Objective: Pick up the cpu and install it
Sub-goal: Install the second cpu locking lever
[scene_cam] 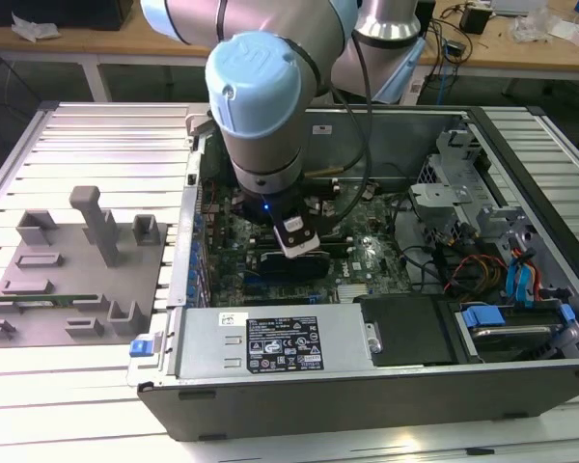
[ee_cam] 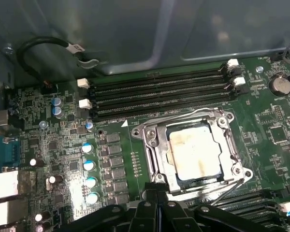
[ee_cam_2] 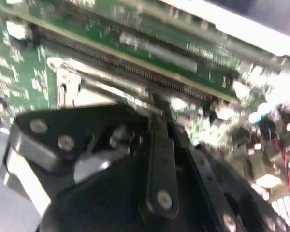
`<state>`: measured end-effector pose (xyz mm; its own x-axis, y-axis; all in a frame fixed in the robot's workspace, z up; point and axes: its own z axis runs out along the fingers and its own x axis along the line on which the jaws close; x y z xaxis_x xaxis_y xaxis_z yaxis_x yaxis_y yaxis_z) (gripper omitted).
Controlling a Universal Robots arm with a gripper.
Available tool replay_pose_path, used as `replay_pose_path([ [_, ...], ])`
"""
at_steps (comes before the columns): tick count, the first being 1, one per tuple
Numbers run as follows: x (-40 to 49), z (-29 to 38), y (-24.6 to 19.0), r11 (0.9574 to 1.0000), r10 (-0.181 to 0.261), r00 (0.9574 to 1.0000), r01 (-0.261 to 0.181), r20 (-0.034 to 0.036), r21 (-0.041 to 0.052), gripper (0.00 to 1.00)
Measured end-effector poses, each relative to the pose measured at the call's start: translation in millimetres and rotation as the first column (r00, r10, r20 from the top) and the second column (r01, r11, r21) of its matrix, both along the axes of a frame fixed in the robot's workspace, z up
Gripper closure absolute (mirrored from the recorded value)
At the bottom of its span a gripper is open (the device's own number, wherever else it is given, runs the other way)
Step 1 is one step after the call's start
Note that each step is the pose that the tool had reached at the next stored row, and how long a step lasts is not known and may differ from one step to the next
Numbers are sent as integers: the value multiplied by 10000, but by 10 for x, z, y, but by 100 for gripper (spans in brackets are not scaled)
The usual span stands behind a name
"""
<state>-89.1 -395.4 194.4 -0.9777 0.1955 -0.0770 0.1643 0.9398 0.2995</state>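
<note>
Already seated: the chip (ee_cam: pixel 195 150) lies in its socket (ee_cam: pixel 152 140) on the board (ee_cam: pixel 63 159).
Closed and empty, the claw (ee_cam: pixel 157 187) hangs just beside the socket's edge.

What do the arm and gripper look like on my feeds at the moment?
The arm is a silver-grey tube with rounded pale blue joint caps. A black cable loops beside its wrist, where a small blue light glows above a white-faced black block. The gripper is made of black linkage bars pinned with silver screws.
</note>
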Motion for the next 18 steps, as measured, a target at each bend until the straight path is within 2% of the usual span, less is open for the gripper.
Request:
replay_pose_path([
  [2,-1,17,-2,10000,-26,10000,26,-5,-7,89],
  [3,-2,76,-2,10000,-36,10000,36,-6,-7,89],
  [6,-1,345,-2,10000,-83,10000,83,-4,-47,89],
  [8,0,434,-1,9999,-101,9999,101,-3,-90,89],
  [9,2,532,-1,9998,-124,9999,124,-2,-169,89],
  [11,4,606,-2,9994,-153,9999,152,-1,-307,89],
  [13,10,653,-1,9985,-182,9998,182,3,-515,89],
  [14,17,675,-2,9967,-212,9998,211,7,-783,89],
  [15,26,679,-2,9946,-229,9997,229,11,-1012,89],
  [17,57,680,-1,9911,-250,9997,249,10,-1310,89],
  [18,77,680,-1,9897,-252,9997,251,5,-1407,89],
])
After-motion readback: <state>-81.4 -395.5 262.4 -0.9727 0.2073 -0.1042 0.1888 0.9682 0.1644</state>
